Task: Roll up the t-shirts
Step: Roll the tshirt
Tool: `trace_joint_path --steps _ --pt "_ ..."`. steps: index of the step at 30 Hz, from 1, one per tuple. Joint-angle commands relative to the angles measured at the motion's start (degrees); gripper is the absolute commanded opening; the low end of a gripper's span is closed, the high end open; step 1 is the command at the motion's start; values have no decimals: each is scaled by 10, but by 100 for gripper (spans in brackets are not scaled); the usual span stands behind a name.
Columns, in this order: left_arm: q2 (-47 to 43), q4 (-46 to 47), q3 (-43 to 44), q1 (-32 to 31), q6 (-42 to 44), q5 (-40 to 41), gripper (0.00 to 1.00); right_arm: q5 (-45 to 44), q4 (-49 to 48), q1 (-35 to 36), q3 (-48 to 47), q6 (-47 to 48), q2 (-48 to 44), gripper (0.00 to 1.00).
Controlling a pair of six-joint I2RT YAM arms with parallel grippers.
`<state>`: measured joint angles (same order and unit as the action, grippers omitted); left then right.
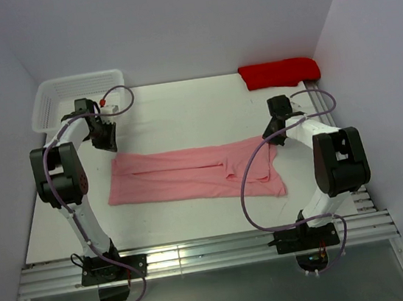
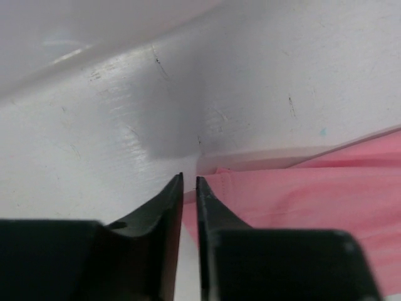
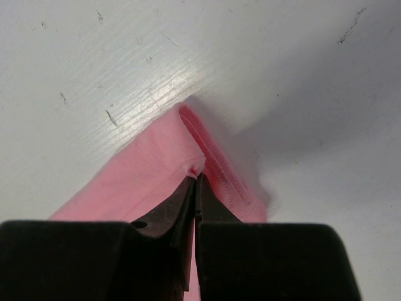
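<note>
Jaws of right gripper [image 3: 195,177] clamped on folded corner of t-shirt [image 1: 189,173]. At its opposite end, left gripper [image 2: 189,179] shows a thin slit; I can't tell if cloth is caught. Shirt lies flat on table [image 1: 181,108].

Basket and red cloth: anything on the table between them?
Top view: the table between basket and red cloth is bare; only the left arm's cable loops beside the basket.

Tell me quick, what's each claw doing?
Left gripper: jaws a slit apart by the pink shirt; grip cannot be told.
Right gripper: shut on the shirt.
</note>
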<state>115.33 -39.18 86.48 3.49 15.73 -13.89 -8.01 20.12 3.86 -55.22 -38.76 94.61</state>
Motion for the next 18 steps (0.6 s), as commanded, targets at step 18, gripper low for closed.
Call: trace_joint_path --steps 18 --pt "-99 -75 -74 -2 67 -36 46 -7 -1 -8 -15 20 -25 5"
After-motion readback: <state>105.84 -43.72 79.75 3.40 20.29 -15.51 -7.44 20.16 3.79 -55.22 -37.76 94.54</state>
